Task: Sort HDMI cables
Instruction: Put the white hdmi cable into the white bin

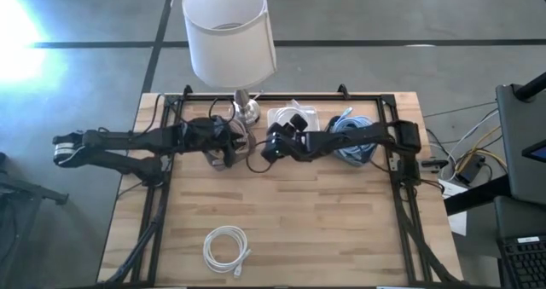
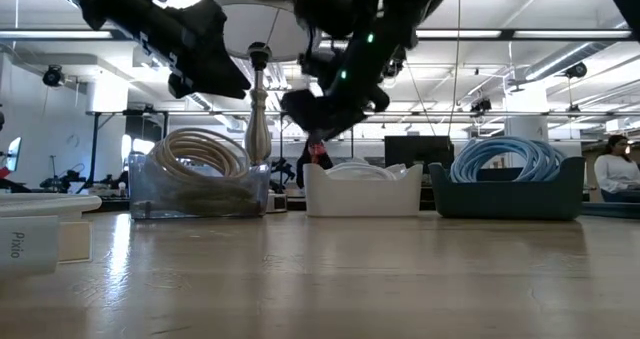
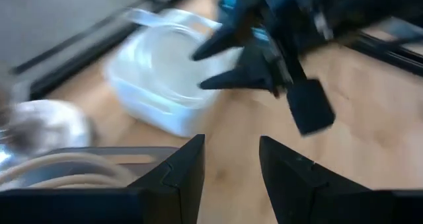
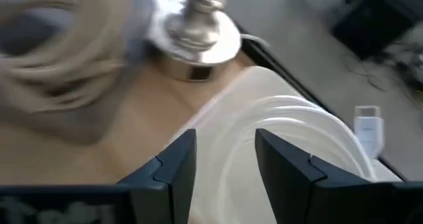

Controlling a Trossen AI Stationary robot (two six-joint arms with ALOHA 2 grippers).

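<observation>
The left pincer (image 1: 229, 158) hangs spread and empty over the clear bin (image 2: 198, 191) of beige cables (image 2: 200, 159) at eleven o'clock on the surface (image 1: 324, 221). At twelve o'clock the right pincer (image 1: 271, 151) hovers released above the white bin (image 2: 362, 189) of white cables (image 4: 291, 128). It should lift straight up before swinging toward the loose white cable (image 1: 226, 248) at seven o'clock. Blue cables (image 1: 351, 129) fill the dark bin (image 2: 508, 194) at one o'clock.

text: "Pixio" | on: white box (image 2: 30, 241), low view
</observation>
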